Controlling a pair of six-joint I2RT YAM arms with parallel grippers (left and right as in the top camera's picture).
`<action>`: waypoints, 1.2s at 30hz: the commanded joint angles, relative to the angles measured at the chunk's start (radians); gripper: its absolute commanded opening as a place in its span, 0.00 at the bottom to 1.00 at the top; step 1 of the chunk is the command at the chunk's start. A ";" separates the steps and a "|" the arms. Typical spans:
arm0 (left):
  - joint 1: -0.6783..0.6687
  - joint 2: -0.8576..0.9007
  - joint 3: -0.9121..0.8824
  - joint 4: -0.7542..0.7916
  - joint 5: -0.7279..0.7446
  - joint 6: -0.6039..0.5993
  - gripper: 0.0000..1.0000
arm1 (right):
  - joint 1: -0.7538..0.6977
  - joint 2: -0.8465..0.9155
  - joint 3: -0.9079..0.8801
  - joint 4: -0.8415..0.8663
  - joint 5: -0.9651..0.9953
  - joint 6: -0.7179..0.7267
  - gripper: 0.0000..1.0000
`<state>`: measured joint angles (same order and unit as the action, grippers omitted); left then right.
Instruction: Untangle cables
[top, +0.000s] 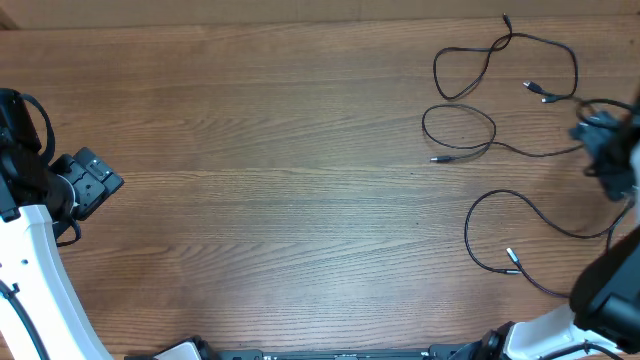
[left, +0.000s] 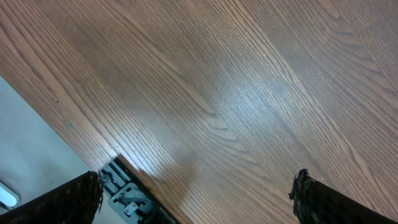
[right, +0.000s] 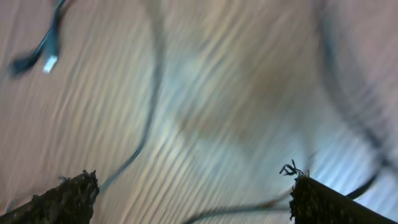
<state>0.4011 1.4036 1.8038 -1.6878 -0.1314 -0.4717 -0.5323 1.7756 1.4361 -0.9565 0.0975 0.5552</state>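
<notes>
The cables (top: 436, 159), thin black cords with small pale plug ends, lie in loose loops on the right part of a wooden table (top: 250, 150). One is near the far edge, one just below it, and one curves nearer the robot. The right gripper (top: 600, 140) is at the table's right edge beside the upper two cords. In its wrist view (heavily blurred) its fingers stand far apart with nothing clamped, and cords and a white plug (right: 50, 62) cross the wood underneath. The left gripper (top: 95, 180) is at the far left, well apart from the cords, also spread wide over bare wood.
</notes>
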 joint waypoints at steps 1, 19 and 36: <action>0.004 0.002 -0.004 -0.002 0.001 -0.015 0.99 | -0.048 0.027 0.016 0.018 0.015 -0.046 1.00; 0.004 0.002 -0.004 -0.002 0.001 -0.015 1.00 | -0.079 0.050 -0.005 0.050 0.283 -0.084 1.00; 0.004 0.002 -0.004 -0.002 0.001 -0.015 0.99 | -0.162 0.082 -0.028 0.063 0.189 -0.119 0.42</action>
<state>0.4011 1.4036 1.8038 -1.6875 -0.1314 -0.4717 -0.6704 1.8565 1.4124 -0.9012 0.3222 0.4397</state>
